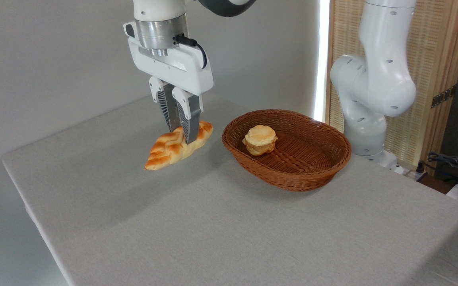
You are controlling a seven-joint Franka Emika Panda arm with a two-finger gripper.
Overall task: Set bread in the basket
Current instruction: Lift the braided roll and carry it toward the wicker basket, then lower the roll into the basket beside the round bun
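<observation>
The 2 fingers of the gripper (182, 134) were pinched on the bread (169, 149), gripping it across its width nearer the right-hand end. The loaf hung tilted, its left tip lower and its braided orange crust facing up (a soft shadow lay on the cloth beneath it, so it appeared to be clear of the table (213, 230)). The fingers pointed almost straight down from the white gripper body, with a black cable looping off its side. The bread was just left of the basket (292, 176) and outside it, not over the rim. The basket sat on the table with a small round bun (259, 140) lying inside, toward its left half. Behind the basket stood the white base of the arm (372, 87), in front of a wooden slatted screen (431, 59).
</observation>
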